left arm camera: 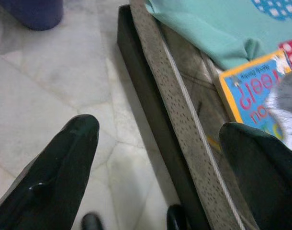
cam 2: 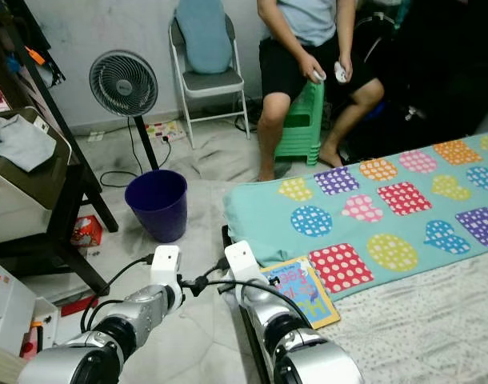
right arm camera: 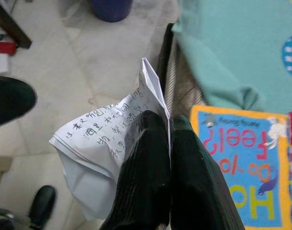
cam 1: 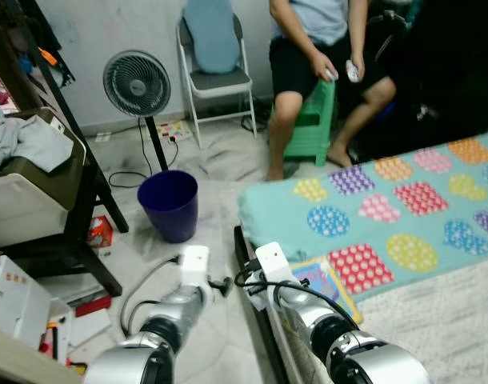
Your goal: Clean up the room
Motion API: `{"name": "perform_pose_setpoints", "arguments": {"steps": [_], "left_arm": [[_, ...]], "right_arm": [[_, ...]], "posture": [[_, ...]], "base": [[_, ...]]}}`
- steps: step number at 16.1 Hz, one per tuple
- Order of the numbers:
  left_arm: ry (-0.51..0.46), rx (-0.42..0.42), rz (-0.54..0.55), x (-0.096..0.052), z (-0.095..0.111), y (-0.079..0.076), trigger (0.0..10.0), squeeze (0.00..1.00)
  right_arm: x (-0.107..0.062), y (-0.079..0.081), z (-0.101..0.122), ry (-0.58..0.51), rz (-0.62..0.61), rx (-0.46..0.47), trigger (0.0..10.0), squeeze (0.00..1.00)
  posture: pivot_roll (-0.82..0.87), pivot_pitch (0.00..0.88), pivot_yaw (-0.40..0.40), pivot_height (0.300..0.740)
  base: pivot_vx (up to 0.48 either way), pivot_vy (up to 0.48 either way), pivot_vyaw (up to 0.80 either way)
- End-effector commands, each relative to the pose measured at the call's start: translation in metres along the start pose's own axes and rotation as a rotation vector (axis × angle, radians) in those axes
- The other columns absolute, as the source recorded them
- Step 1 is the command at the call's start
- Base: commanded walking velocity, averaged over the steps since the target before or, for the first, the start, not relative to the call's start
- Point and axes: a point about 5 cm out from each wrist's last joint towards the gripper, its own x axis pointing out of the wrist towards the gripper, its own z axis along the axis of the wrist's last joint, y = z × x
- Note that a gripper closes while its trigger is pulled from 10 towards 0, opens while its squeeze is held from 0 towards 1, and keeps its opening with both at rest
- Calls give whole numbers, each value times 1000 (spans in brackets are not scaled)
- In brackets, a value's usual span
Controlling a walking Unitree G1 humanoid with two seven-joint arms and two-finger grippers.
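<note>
- Our right gripper (right arm camera: 169, 125) has its two black fingers pinched together on a crumpled sheet of paper (right arm camera: 95, 143) with handwriting on it, so one piece of litter is already in hand, held above the floor at the edge of the mattress (cam 2: 436, 320).
- Our left gripper (left arm camera: 158, 158) is spread wide and holds nothing; it hovers over the pale floor tiles (left arm camera: 45, 86) just beside the dark bed frame (left arm camera: 151, 124).
- The likely place for the paper is the dark blue bin (cam 1: 169, 203), which stands on the floor ahead of us, near the standing fan (cam 1: 137, 83) and well apart from the gripper. We judge that carrying the paper there and dropping it in is the step in hand.
- Much is left, as we read it: a children's book (cam 2: 302, 290) lies at the mattress edge, partly on the turquoise blanket with coloured patches (cam 2: 372, 208); a small red box (cam 1: 100, 232) and loose papers and boxes (cam 1: 72, 316) lie on the floor by the dark shelf (cam 1: 88, 200) on our left.
- A person (cam 1: 316, 56) sits on a green stool (cam 1: 316, 120) beyond the bed, clear of our path to the bin.
</note>
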Motion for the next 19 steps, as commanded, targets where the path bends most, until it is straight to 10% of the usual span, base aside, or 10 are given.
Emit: {"name": "perform_pose_setpoints", "arguments": {"steps": [1,19], "left_arm": [[-8,9,51,-3,5,20,10000,0],[-4,16,52,-3,5,20,10000,0]], "right_arm": [[0,19,16,-38,46,-9,10000,0],[0,19,17,-41,48,-23,10000,0]], "posture": [[-174,0,13,740],[-174,0,11,740]], "base": [[300,0,0],[107,0,407]]}}
